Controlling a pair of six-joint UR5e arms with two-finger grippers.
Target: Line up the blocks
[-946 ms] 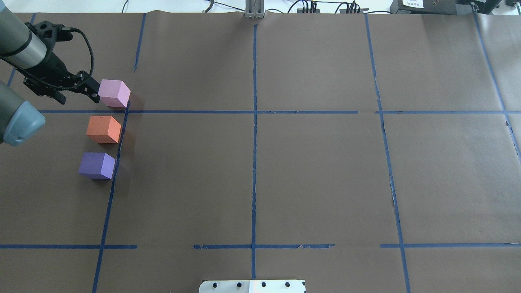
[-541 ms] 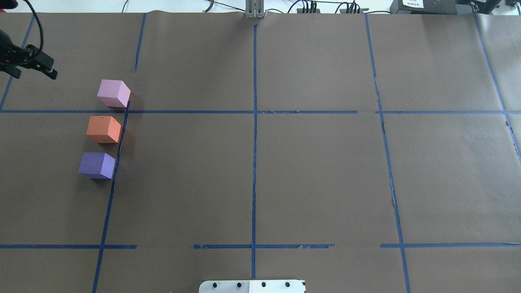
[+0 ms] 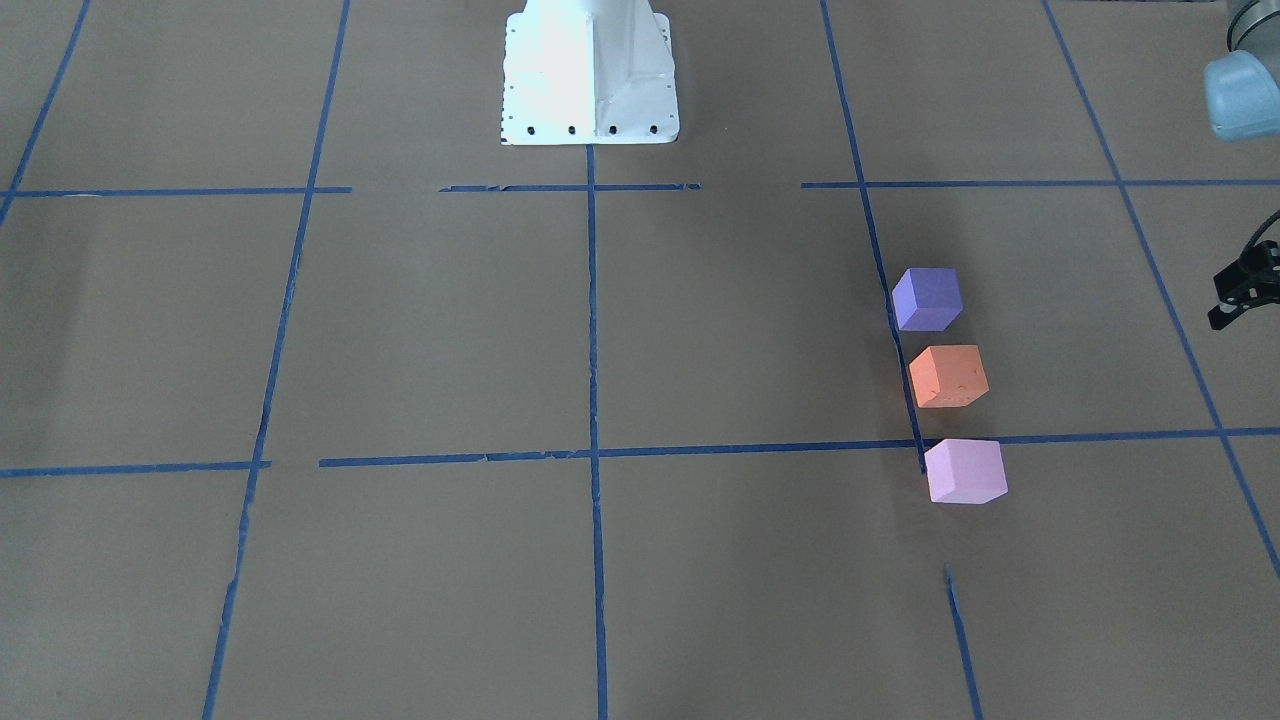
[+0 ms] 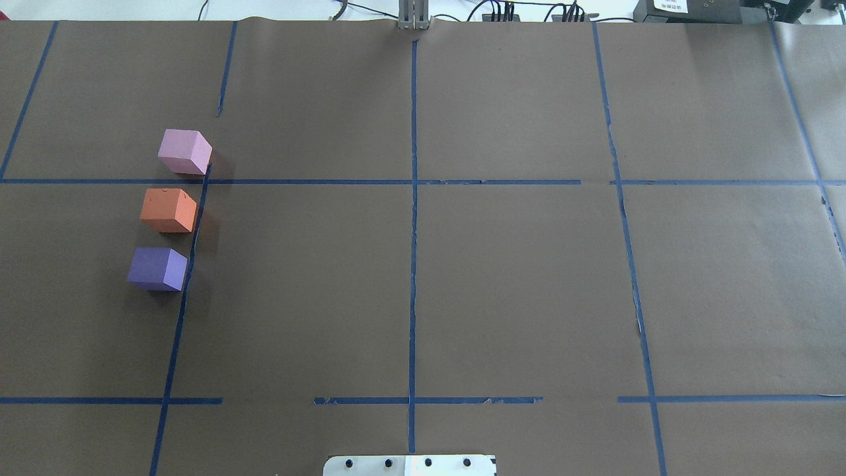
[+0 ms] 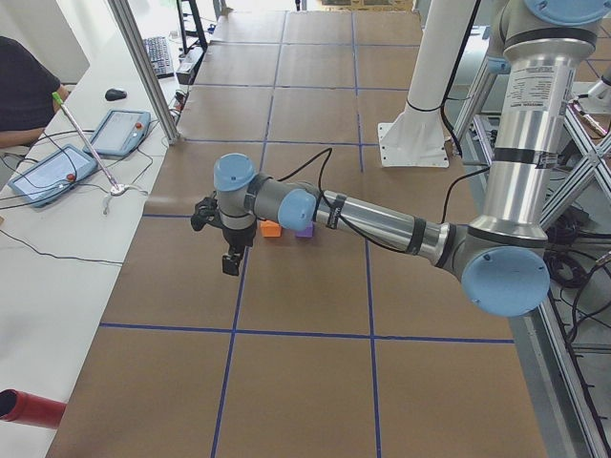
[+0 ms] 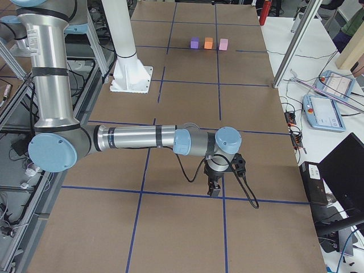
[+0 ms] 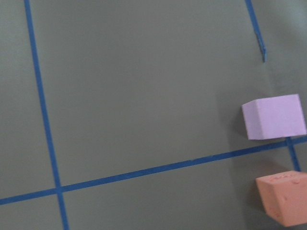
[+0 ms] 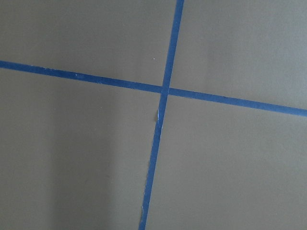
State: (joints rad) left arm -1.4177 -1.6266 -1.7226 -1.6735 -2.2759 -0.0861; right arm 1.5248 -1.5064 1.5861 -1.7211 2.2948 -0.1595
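Observation:
Three cubes stand in a line along a blue tape line, apart from each other: the pale pink block (image 4: 185, 151) (image 3: 965, 470) farthest from the robot, the orange block (image 4: 168, 210) (image 3: 948, 376) in the middle, the purple block (image 4: 157, 268) (image 3: 927, 298) nearest. The left wrist view shows the pink block (image 7: 273, 116) and the orange block (image 7: 283, 196) at its right edge. My left gripper (image 3: 1235, 300) (image 5: 230, 264) hangs empty, well off to the side of the blocks; its jaws are open. My right gripper (image 6: 214, 189) is far from them and empty; I cannot tell its jaw state.
The table is covered in brown paper with a blue tape grid (image 4: 413, 182). The white robot base plate (image 3: 590, 70) sits at the table's near-robot edge. Tablets (image 5: 115, 129) lie on the white bench beside the table.
My left gripper has drawn back from beside the pink block and left the overhead view on its left side. The three blocks have not moved.

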